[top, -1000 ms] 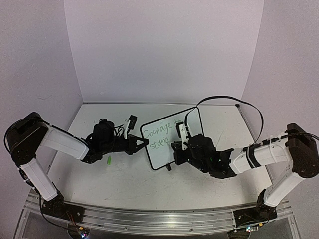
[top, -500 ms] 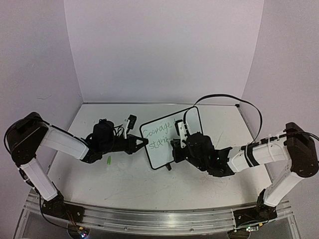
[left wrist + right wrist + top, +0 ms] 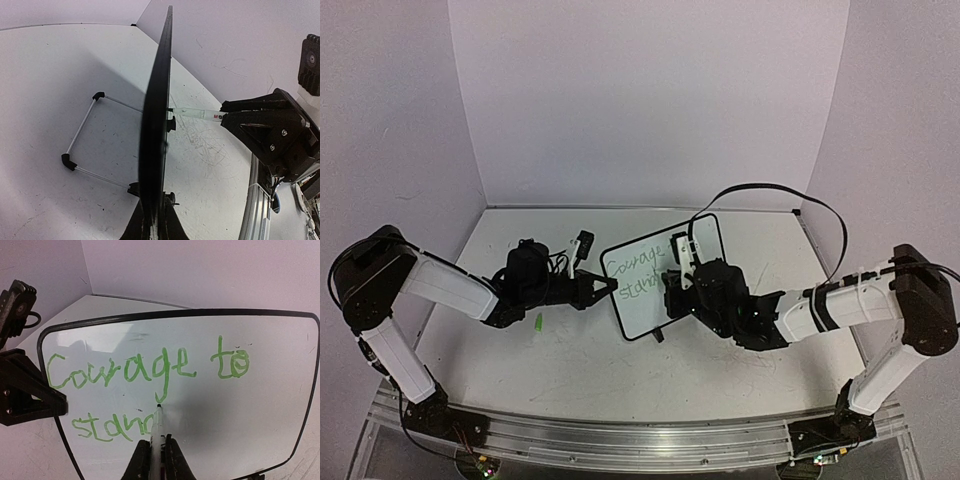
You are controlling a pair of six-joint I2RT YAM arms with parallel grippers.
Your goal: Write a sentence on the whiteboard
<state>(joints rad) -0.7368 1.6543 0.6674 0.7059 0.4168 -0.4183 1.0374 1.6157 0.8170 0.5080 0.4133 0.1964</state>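
Holding the whiteboard [image 3: 638, 308] by its left edge, my left claw [image 3: 608, 287] is closed tight on the black frame; in the left wrist view the board [image 3: 157, 125] is seen edge-on, running up from between my two fingers [image 3: 137, 227]. The board stands on the table [image 3: 570, 370] between my two arms, on its thin wire stand [image 3: 82, 132].

My right claw [image 3: 675, 290] is closed around a white marker [image 3: 157, 427]. The marker tip touches the board surface [image 3: 260, 415], just under the tail of the "g" and at the end of the lower line.

The sentence [image 3: 125, 371] is in green, in two lines: "Courage to" above, "stan" below, and one more letter which the marker partly hides.

A small green cap [image 3: 538, 322] lies on the table near my left arm.
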